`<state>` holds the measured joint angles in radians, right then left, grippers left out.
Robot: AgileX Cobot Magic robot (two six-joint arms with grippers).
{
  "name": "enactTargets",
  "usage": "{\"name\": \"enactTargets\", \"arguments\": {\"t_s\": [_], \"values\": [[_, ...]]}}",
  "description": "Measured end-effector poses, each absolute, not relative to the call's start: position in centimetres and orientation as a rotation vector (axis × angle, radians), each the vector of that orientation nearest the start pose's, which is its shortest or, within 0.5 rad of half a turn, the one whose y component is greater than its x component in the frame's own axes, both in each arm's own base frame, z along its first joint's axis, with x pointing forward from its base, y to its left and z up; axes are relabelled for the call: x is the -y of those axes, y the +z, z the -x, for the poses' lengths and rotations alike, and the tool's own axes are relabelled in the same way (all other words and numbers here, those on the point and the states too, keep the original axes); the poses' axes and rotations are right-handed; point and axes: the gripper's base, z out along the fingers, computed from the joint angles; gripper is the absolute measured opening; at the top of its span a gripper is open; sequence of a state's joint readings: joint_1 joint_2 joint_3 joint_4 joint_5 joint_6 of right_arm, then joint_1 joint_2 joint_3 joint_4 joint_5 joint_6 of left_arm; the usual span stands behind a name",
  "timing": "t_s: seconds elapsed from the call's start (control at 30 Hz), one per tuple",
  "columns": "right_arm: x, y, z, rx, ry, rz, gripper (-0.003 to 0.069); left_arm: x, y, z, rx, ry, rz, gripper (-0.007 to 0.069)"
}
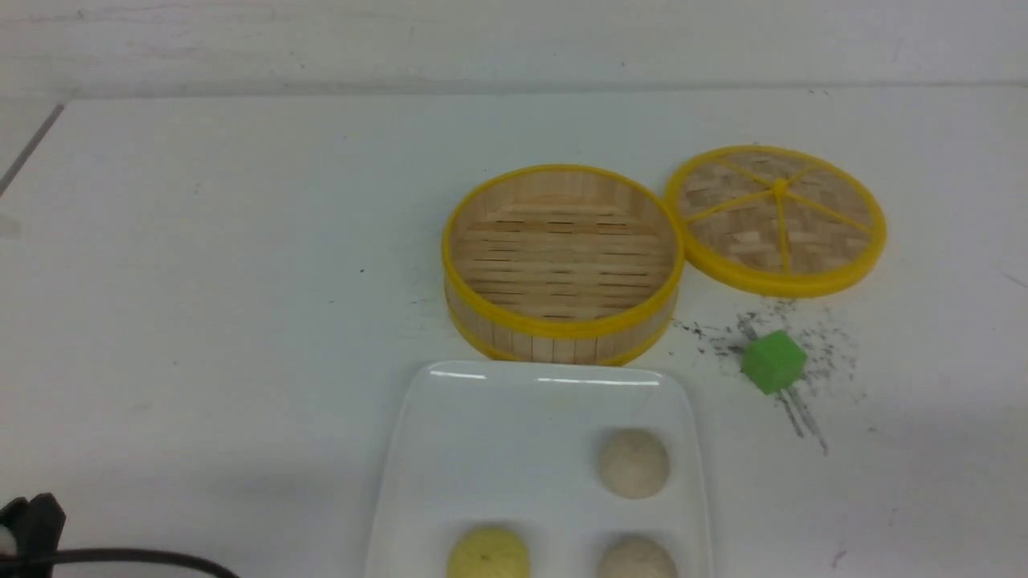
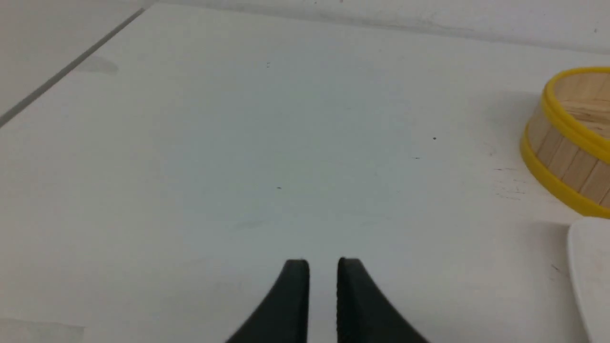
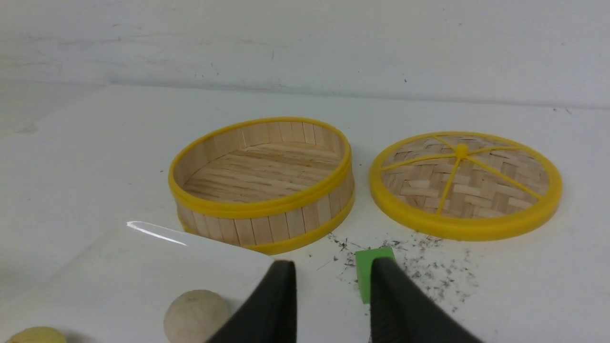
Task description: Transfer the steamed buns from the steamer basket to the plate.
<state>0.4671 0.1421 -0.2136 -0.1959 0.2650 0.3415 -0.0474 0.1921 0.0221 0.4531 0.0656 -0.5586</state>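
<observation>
The steamer basket [image 1: 562, 329] stands empty in the middle of the table, its slatted floor bare. Right in front of it lies the white plate [image 1: 498, 433] with three steamed buns: a beige one [image 1: 633, 462] at its right, a pale yellow one [image 1: 487, 554] and another beige one [image 1: 637, 558] at the near edge. My left gripper [image 2: 323, 261] hovers over bare table left of the basket [image 2: 567, 152], its jaws a narrow gap apart and empty. My right gripper [image 3: 333, 262] is open and empty, high up and well back from the plate's [image 3: 143, 267] far right corner.
The flat woven lid [image 1: 777, 218] lies right of the basket, with a small gap between them. A green cube [image 1: 773, 361] sits among dark scuff marks in front of the lid; one right finger partly hides the cube [image 3: 367, 267]. A black cable [image 1: 120, 555] crosses the near left corner.
</observation>
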Motion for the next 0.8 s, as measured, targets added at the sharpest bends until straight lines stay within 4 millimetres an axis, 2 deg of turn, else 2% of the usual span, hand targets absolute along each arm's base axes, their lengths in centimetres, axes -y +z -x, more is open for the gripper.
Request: {"name": "enactTargets", "arguments": {"t_s": [0.17, 0.6, 0.8], "values": [[-2.3, 25.3, -5.6, -1.674, 0.424, 0.226, 0.0242, 0.0, 18.7, -6.8, -1.746, -0.114, 0.124, 0.0121], [-2.3, 25.3, -5.6, -1.674, 0.424, 0.227, 0.0242, -1.1, 17.3, -5.3, -1.83, -0.057, 0.275, 0.0121], [-2.3, 25.3, -5.6, -1.674, 0.424, 0.227, 0.0242, -1.2, 17.2, -5.2, -1.84, -0.052, 0.283, 0.0122]]}}
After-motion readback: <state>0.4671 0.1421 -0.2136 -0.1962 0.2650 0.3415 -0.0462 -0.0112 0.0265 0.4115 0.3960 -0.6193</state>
